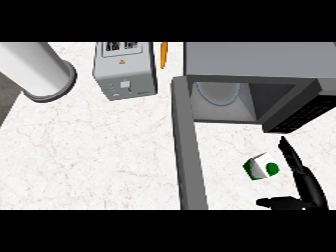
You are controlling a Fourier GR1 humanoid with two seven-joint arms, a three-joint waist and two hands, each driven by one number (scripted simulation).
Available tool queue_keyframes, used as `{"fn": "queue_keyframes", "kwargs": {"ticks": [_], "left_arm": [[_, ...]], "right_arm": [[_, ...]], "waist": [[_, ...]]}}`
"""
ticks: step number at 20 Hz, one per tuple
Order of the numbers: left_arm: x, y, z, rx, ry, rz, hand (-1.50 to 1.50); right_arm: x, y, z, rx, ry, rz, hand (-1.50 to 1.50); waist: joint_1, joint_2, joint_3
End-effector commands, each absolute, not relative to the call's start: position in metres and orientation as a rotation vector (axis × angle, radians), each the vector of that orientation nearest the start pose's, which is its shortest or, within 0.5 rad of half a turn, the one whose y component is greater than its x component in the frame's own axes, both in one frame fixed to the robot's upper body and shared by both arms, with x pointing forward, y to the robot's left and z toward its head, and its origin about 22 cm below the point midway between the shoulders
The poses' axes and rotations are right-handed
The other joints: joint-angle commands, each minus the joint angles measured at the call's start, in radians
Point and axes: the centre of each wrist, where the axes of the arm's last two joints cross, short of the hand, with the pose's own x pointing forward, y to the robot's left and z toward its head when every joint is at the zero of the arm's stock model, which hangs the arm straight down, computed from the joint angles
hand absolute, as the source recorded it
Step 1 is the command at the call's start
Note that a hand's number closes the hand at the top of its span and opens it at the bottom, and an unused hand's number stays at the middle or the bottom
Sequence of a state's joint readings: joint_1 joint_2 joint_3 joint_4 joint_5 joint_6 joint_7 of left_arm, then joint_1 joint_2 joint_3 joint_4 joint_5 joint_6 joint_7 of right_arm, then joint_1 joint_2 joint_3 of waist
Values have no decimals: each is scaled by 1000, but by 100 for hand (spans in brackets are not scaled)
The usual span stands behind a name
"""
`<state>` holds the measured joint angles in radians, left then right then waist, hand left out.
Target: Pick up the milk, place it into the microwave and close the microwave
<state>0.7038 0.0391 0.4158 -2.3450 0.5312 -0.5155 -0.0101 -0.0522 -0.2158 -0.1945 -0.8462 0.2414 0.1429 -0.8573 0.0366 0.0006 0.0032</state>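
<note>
Milk (261, 167) sits on the counter (90, 147), in front of the microwave (272, 69) and just below its open cavity. It is a small white carton with green markings, tilted so that one corner points toward the robot. Nothing holds it.

Right hand (301, 177) is just right of the milk, close beside it; contact between them can't be confirmed from this angle. Its fingers are straight and held together, pointing up toward the microwave. The thumb sticks out to the left, below the milk. The fingertips end just short of the microwave's control panel.

Microwave stands open. The door (187, 147) is swung out toward the robot and shows as a long grey slab left of the milk, running from the microwave's front left corner down to the lower edge of the view. The cavity shows a pale round turntable (218, 93) inside. The dark control panel (305, 115) sits at the front right of the microwave, angled.

Left of the microwave stands a grey toaster (124, 74), well apart from the milk. A thin orange object (163, 55) lies between the toaster and the microwave; what it is can't be made out. Further left, a large white cylinder (36, 69) stands upright at the counter's far left corner.

Left hand does not show.
</note>
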Motion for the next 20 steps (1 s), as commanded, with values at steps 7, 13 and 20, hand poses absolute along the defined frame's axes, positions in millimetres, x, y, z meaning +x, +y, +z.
{"fn": "queue_keyframes", "kwargs": {"ticks": [7,13,20], "left_arm": [[33,323,122,-145,-1974,64,-150],[30,317,131,-170,-1951,48,-150],[26,322,128,-189,-1949,44,-150]], "right_arm": [[214,-346,-149,-44,-1738,245,-150],[231,-331,-153,6,-1726,219,150],[237,-317,-157,57,-1753,264,150]], "waist": [[2,2,1],[3,5,2],[13,6,3]]}}
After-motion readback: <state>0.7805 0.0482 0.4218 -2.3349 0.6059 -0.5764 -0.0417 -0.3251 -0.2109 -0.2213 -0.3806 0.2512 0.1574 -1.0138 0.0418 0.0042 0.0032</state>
